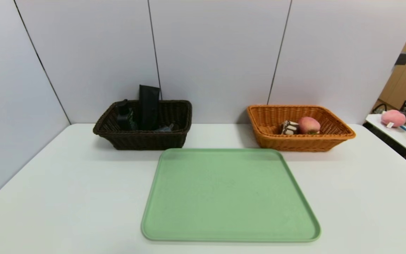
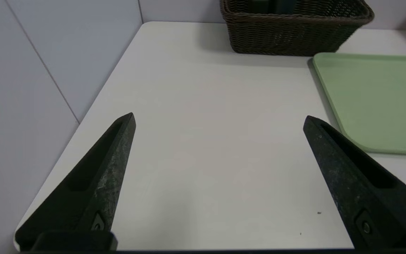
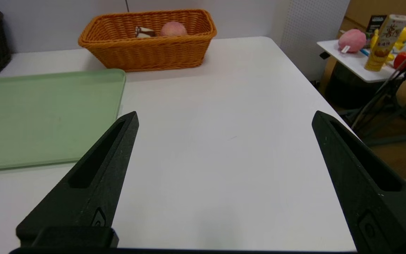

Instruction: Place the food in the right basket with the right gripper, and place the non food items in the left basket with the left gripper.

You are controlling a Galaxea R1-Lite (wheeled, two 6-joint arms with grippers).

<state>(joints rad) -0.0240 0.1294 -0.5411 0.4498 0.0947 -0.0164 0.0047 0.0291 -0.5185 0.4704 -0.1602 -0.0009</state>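
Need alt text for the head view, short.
An empty green tray lies at the centre of a white table. Behind it, a dark brown basket on the left holds black items, and an orange basket on the right holds a peach and a small chocolate cake. Neither end effector shows in this view.

You can see the left gripper (image 2: 219,118) in its own wrist camera. It has two long black fingers (image 2: 100,180) shaped like pointy wedges, wide at the back and thin at the tip. Each one has a long sunken groove on its inner face and a small round screw near the wide end. The black is scuffed with pale grey specks, most of all on one finger.

The right gripper (image 3: 224,118) looks the same: two black pointy fingers (image 3: 90,187) with grooves and small screws. Its fingers look cleaner, with only a few tiny pale dots.
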